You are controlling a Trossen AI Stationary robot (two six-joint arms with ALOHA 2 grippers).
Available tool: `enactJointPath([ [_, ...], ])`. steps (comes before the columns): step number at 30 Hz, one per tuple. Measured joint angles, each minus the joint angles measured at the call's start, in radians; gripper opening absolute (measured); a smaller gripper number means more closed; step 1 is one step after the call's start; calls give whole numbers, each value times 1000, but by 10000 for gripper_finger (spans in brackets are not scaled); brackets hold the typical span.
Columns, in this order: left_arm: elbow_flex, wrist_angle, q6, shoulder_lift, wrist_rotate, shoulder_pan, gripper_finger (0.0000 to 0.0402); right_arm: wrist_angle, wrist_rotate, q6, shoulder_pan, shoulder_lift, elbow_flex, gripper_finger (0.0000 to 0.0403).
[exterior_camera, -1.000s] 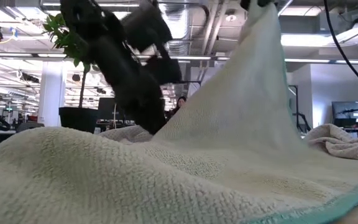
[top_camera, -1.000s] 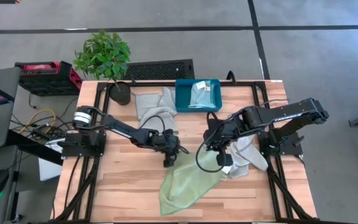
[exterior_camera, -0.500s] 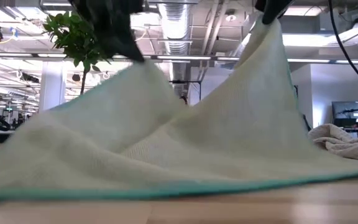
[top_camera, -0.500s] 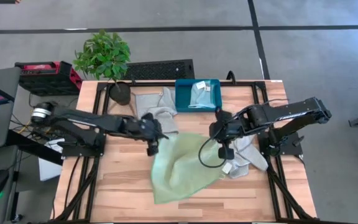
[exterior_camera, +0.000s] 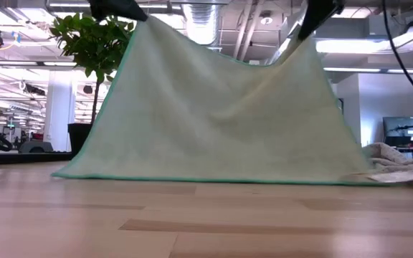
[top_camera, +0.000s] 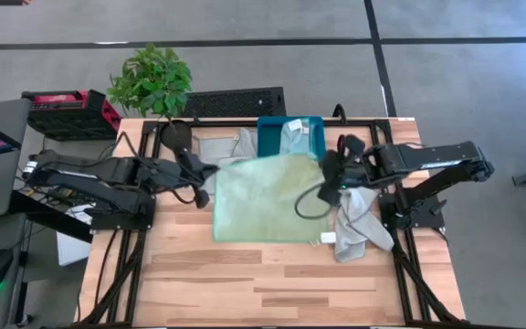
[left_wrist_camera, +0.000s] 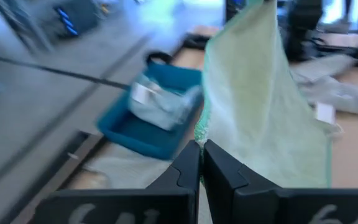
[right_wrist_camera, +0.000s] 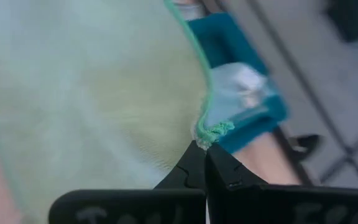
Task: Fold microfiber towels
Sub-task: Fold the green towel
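The light green towel (top_camera: pixel 263 196) hangs spread between my two grippers, and its lower edge (exterior_camera: pixel 214 179) rests on the table. My left gripper (top_camera: pixel 208 174) is shut on the towel's upper left corner. My right gripper (top_camera: pixel 325 172) is shut on its upper right corner. A light blue towel (left_wrist_camera: pixel 160 102) lies in the teal bin (top_camera: pixel 272 142). One pale grey towel (top_camera: pixel 225 146) lies by the far edge, left of the bin. The other grey towel (top_camera: pixel 359 219) lies crumpled at the right. My left gripper pinches the green towel's hemmed edge at its upper left corner (left_wrist_camera: pixel 199 132) between its two fingers. The towel hangs down from there, drawn fairly taut toward the other gripper. My right gripper pinches the upper right corner at its bunched green hem (right_wrist_camera: pixel 213 130) between its two fingers. The corner is lifted above the table, and the towel falls away from it as a flat sheet (exterior_camera: pixel 292 107).
A potted plant (top_camera: pixel 153 82) stands at the far left corner. The teal bin stands at the far edge, right behind the raised towel. Bare wood (top_camera: pixel 272 283) lies along the near side of the table.
Both grippers have gone up and toward the far edge, the left one also toward the table's left. The green towel, raised at only one corner a second ago, has been lifted and spread out. It now hangs as a sheet with only its lower edge on the table.
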Motion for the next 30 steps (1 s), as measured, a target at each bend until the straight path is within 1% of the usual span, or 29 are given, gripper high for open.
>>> enactJointPath([
  [3,67,1,84,1,-73,8,0,13,120,0,-59,13,-1,7],
  [7,185,-17,205,24,-94,20,0,43,254,-11,-110,14,2,7],
  [11,299,-67,282,61,-91,15,0,59,303,-74,-95,13,57,7],
  [14,369,-126,295,102,-81,-11,0,61,307,-103,-51,9,99,7],
  [16,396,-204,281,128,-74,-39,0,60,276,-103,-12,10,111,7],
  [19,420,-277,202,171,-34,-89,0,47,166,-85,47,11,112,7],
  [25,421,-446,-39,257,90,-206,0,4,-42,2,166,29,111,7],
  [28,421,-528,-178,310,145,-256,0,-6,-125,39,212,49,113,7],
  [30,421,-543,-252,354,192,-282,0,-37,-173,66,241,70,109,7],
])
